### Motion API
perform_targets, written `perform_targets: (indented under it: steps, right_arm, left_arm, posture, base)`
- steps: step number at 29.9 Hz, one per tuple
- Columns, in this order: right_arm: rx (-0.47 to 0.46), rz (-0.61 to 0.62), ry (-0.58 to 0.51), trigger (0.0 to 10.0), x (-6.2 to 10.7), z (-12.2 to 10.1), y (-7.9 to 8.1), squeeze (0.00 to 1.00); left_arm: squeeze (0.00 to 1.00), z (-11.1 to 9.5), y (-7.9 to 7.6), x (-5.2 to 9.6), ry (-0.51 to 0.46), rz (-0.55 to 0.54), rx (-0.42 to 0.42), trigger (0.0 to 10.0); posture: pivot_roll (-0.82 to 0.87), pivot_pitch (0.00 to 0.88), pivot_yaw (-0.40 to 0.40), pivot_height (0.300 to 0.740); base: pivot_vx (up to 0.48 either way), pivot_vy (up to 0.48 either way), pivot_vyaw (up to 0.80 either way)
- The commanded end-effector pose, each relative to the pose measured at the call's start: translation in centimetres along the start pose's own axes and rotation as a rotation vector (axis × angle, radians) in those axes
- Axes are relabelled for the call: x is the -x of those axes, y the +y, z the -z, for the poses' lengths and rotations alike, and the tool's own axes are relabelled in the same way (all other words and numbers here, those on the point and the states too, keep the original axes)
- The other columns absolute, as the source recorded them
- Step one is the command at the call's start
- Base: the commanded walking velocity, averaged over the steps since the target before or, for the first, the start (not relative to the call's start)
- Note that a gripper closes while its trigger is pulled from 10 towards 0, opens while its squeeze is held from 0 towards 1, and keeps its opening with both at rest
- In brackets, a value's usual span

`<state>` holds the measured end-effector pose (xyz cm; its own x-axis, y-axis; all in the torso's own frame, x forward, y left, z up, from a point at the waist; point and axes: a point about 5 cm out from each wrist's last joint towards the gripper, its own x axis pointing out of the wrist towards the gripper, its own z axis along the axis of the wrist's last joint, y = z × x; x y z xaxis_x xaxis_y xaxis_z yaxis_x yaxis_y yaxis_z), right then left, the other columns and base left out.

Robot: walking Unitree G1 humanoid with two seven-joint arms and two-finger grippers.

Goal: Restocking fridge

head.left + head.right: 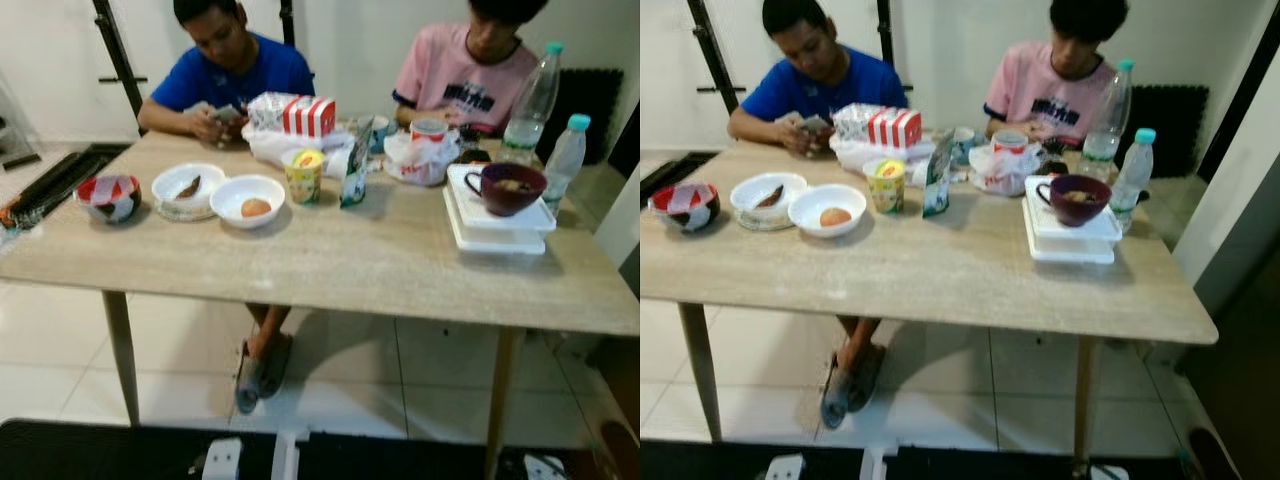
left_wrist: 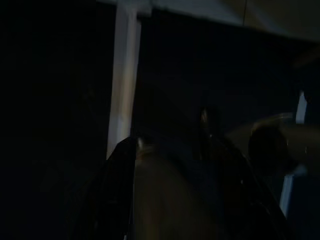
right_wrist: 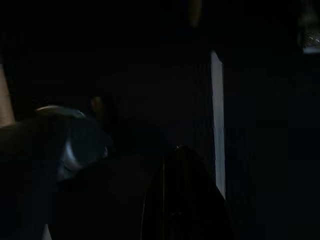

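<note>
Two people sit behind the table (image 1: 330,265) with bowls and bottles (fingers' state: cannot tell).

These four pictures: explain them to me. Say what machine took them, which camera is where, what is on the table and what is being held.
A walking humanoid robot with two arms took them. The two bright pictures come from the twin cameras in its head, looking forward and down at one scene. The two dark pictures come from cameras on its wrists; both arms are moving in shade, so little can be made out there.

On the light wooden table stand a white bowl holding an egg-like brown item, a yellow printed cup, a maroon mug on stacked white lidded containers, a red-and-white striped box and two clear plastic bottles with teal caps. Two people sit at the far side.

I cannot tell whether the robot holds anything.
</note>
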<state>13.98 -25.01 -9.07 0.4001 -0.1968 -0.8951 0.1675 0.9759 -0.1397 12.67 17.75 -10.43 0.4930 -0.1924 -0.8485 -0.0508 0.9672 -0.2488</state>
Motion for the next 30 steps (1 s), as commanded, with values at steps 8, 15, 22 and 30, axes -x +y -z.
perform_targets:
  steps: [8,15,22,30]
  right_arm:
    - [0.016,-0.009,0.012,10.0,0.01,0.40,0.29,0.00]
    - [0.022,-0.012,0.016,10.0,0.01,0.52,0.42,0.00]
    - [0.032,-0.013,0.026,10.0,0.04,0.86,0.39,0.00]
    - [0.038,-0.019,0.026,10.0,0.02,0.84,0.63,0.00]
  left_arm:
    - [0.00,0.66,0.06,0.12,0.039,0.007,-0.026,10.0]
    - [0.00,0.71,0.07,0.15,0.039,0.012,-0.025,10.0]
    - [0.00,0.95,0.27,0.27,0.044,0.009,-0.025,10.0]
    - [0.00,0.98,0.58,0.36,0.062,0.000,-0.066,10.0]
  posture:
    - [-0.01,0.000,0.027,0.740]
    - [-0.01,0.000,0.031,0.740]
    - [-0.01,0.000,0.031,0.740]
    - [0.00,0.000,0.035,0.740]
  base:
    - [0.209,0.000,0.00]
    - [0.385,0.000,0.00]
    - [0.393,0.000,0.00]
    - [0.044,-0.058,0.00]
